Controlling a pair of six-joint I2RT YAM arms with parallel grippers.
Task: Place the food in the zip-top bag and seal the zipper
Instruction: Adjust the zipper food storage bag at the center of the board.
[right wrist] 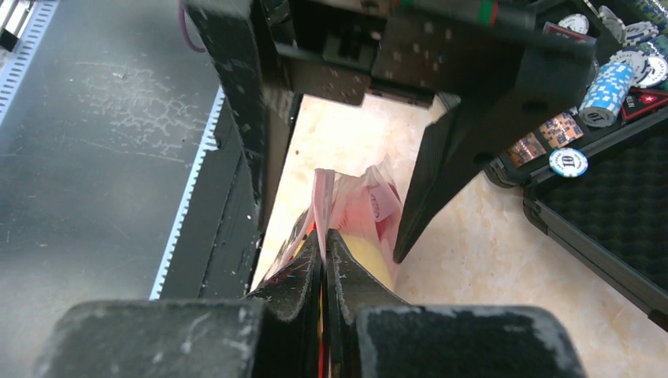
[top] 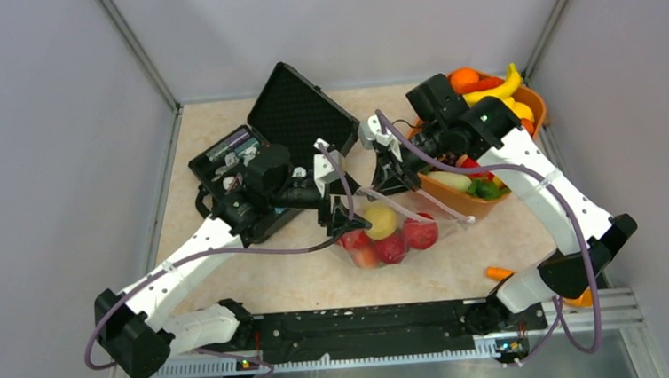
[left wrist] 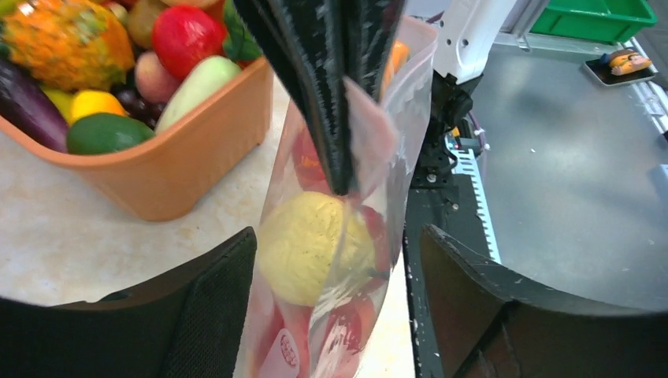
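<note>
The zip-top bag (top: 407, 214) lies at mid table and holds a yellow pear (top: 381, 220) and red apples (top: 419, 233). My right gripper (top: 390, 183) is shut on the bag's mouth edge. In the right wrist view its fingers (right wrist: 324, 235) pinch the pink-red zipper (right wrist: 321, 197). My left gripper (top: 348, 216) is open, with one finger on each side of the bag. In the left wrist view (left wrist: 337, 236) the bag (left wrist: 394, 134) stands between the fingers without touching them, with the pear (left wrist: 311, 248) inside and the right gripper's fingers clamped on it above.
An orange basket (top: 456, 203) full of more toy fruits and vegetables stands at the back right, close to the bag (left wrist: 181, 165). An open black case (top: 299, 111) with chips (right wrist: 603, 90) stands at the back left. An orange carrot-like stick (top: 500, 273) lies near the right arm's base.
</note>
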